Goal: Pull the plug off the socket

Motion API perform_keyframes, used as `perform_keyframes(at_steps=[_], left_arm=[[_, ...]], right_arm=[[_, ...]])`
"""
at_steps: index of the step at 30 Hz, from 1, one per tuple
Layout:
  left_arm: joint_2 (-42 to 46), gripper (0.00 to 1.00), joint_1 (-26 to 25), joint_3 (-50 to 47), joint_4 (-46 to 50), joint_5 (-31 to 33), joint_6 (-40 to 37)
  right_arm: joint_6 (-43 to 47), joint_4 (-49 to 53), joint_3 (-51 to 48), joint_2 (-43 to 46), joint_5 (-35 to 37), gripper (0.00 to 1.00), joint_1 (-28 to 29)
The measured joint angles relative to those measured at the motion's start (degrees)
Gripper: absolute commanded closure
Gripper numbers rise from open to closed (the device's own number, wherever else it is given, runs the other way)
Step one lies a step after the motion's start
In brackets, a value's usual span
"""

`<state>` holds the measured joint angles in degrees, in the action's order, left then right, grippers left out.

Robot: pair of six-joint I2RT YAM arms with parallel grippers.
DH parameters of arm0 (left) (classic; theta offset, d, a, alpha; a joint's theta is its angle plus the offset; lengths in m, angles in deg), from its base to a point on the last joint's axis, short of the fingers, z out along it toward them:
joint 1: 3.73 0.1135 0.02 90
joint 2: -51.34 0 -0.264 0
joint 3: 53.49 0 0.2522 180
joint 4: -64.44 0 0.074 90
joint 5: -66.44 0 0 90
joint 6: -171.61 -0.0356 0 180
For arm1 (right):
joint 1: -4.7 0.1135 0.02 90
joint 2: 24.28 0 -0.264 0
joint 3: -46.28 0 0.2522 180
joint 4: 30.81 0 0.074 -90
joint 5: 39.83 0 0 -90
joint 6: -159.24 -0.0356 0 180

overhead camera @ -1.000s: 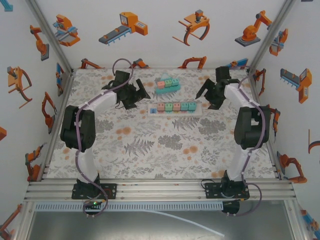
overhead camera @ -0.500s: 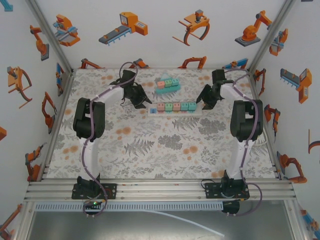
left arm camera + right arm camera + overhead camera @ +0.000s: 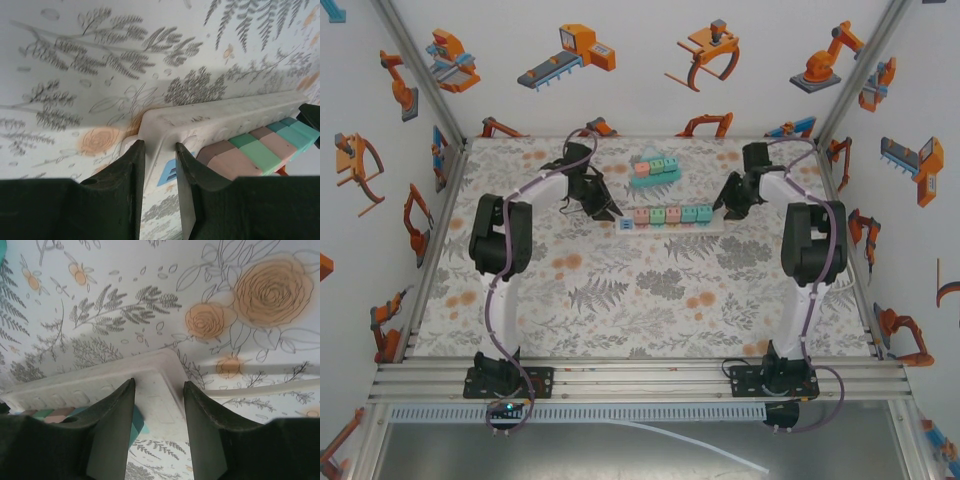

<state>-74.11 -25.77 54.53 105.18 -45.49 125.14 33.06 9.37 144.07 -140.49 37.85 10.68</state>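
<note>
The strip [image 3: 225, 117] lay across the far middle of the desk [image 3: 620, 300], a row of blocky plugs [image 3: 670, 213] seated in it; the left claw [image 3: 159, 150] had closed on its left end, gripping it; the right claw [image 3: 159, 385] gaped astride the right end; each plug looked light, rigid, smooth and probably tight-seated; best pinched on its flat opposite sides, with the strip pinned down.

Nothing legible — no text, brand or number, even on the power strip [image 3: 225, 120].
</note>
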Motion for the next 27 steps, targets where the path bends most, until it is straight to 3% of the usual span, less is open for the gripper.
perform_keyframes(at_steps=[16, 27], left_arm=[[16.7, 0.68, 1.0, -21.4, 9.7, 1.9, -8.2], [21.0, 0.63, 0.5, -25.9, 13.6, 3.9, -9.9]], right_arm=[[-3.8, -0.5, -23.4, 18.7, 1.5, 0.61, 11.2], [-6.1, 2.2, -25.4, 21.8, 2.7, 0.59, 15.7]])
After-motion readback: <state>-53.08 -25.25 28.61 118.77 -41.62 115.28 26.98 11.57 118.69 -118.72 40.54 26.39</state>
